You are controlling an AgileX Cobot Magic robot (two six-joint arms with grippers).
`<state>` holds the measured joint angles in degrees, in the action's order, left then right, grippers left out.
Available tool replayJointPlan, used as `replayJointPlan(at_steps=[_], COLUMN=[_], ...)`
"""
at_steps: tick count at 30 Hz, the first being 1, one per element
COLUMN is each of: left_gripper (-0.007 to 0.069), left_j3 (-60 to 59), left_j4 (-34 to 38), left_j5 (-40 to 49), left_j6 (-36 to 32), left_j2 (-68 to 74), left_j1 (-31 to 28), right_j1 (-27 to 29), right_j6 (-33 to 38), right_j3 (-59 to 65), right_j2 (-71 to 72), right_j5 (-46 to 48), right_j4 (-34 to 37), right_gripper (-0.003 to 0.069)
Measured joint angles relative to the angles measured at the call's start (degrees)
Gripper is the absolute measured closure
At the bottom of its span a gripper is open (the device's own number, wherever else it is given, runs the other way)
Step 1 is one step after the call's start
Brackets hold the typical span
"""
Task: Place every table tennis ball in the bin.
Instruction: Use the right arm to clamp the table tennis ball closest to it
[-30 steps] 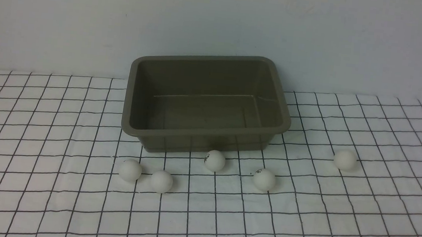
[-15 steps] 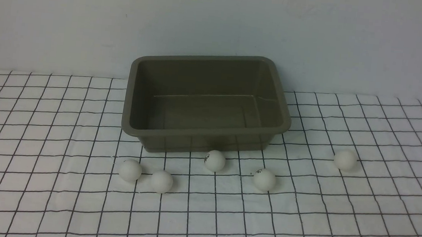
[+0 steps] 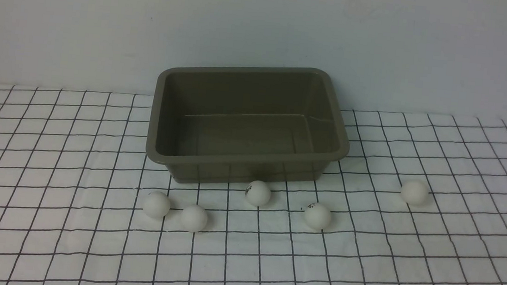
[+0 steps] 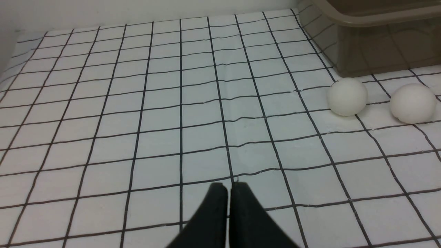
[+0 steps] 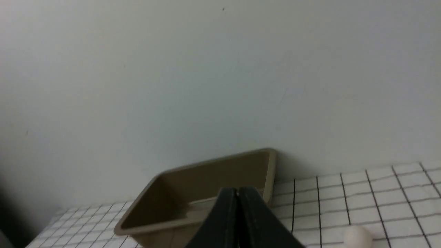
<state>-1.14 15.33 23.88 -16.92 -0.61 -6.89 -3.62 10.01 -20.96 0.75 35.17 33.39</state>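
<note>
Since nothing is lifted yet, all five balls (image 3: 258,193) lie on the checked cloth (image 3: 40,233) near the empty bin's (image 3: 242,162) front side. The left gripper (image 4: 229,187) and right gripper (image 5: 237,191) are closed and empty, the left still, the right moving.

No change visible: table tennis balls (image 3: 258,192), bin (image 3: 241,171) unmoved since earlier.

The bin (image 3: 242,161) stands open from above, its mouth facing up. The wall (image 3: 265,22) blocks its far side. Five table tennis balls (image 3: 258,193) line its near side with gaps between them, the leftmost pair close together. Ahead of my left claw (image 4: 229,187), open surface (image 4: 137,120) runs to that pair.
</note>
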Motion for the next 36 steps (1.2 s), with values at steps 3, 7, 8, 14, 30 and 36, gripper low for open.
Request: replayJointPlan(at_steps=[3, 7, 8, 14, 30, 36], left_gripper=[0.0629, 0.0629, 0.0629, 0.0629, 0.0629, 0.0629], left_j3=[0.00, 0.00, 0.00, 0.00, 0.00, 0.00], left_j4=[0.00, 0.00, 0.00, 0.00, 0.00, 0.00], left_j5=[0.00, 0.00, 0.00, 0.00, 0.00, 0.00], left_j6=[0.00, 0.00, 0.00, 0.00, 0.00, 0.00], left_j2=[0.00, 0.00, 0.00, 0.00, 0.00, 0.00], left_j1=[0.00, 0.00, 0.00, 0.00, 0.00, 0.00], right_j1=[0.00, 0.00, 0.00, 0.00, 0.00, 0.00], right_j6=[0.06, 0.06, 0.06, 0.06, 20.66, 21.12], right_j3=[-0.02, -0.06, -0.06, -0.06, -0.28, -0.89], right_j2=[0.00, 0.00, 0.00, 0.00, -1.17, -8.89], right_j5=[2.50, 3.37, 3.48, 3.67, 9.97, 10.67], right_j4=[-0.02, -0.02, -0.02, -0.02, -1.23, 2.00], right_gripper=[0.0655, 0.0639, 0.0633, 0.0567, 0.0272, 0.0203])
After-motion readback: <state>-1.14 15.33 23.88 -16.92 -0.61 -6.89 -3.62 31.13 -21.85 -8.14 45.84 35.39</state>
